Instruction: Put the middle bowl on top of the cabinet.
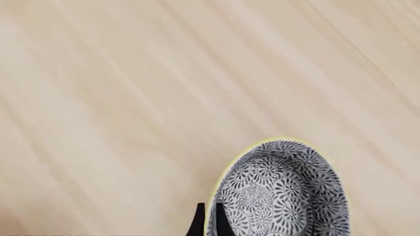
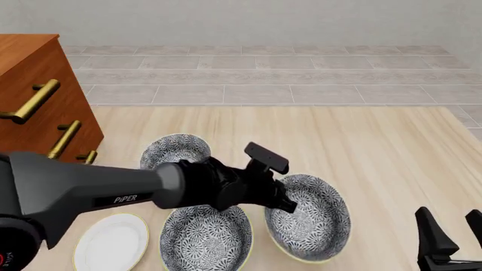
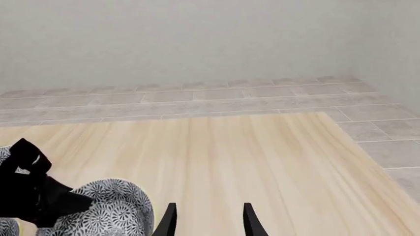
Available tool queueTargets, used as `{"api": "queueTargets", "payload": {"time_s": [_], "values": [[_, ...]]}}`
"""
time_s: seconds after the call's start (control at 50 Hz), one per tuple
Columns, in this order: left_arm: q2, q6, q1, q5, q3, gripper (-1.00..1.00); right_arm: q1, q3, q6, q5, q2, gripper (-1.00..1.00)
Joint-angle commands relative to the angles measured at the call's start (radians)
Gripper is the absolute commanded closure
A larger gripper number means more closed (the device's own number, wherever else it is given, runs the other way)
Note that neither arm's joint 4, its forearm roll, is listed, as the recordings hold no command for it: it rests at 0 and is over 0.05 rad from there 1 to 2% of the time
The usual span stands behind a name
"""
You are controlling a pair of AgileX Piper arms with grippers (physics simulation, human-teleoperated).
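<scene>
The middle bowl [image 2: 312, 223], grey-and-white floral with a pale yellow-green rim, is at the right of the bowl group and hangs tilted. My left gripper [image 2: 285, 203] reaches across from the left and is shut on its far-left rim. In the left wrist view the two dark fingers [image 1: 198, 222] pinch the rim of the bowl [image 1: 282, 191], with the table well below. The cabinet [image 2: 38, 96], reddish-brown with brass handles, stands at the far left. Over the table's near right corner my right gripper [image 2: 452, 234] is open and empty; its wrist view shows the gripper [image 3: 208, 223] beside the bowl [image 3: 115, 204].
Two more floral bowls rest on the table: one farther back [image 2: 175, 151] near the cabinet and one at the front [image 2: 207, 237] under my left arm. A white plate [image 2: 113, 241] lies at the front left. Bare wood table [image 2: 376, 147] stretches right; tiled floor lies beyond.
</scene>
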Motion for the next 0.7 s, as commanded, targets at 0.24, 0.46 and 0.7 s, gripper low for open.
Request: {"api": "queueTargets", "payload": {"time_s": [0.24,0.46,0.7], "values": [[-0.149,-0.012,-0.020,0.018,0.032,1.00,0.001,0.000,-0.002,-0.001,0.000,-1.00],[-0.250,-0.015,-0.040,0.030,0.051,1.00,0.006,0.000,-0.006,-0.002,0.000,-1.00],[-0.356,0.000,-0.047,0.058,0.064,1.00,-0.036,0.000,-0.035,0.009,0.017,-1.00]]}}
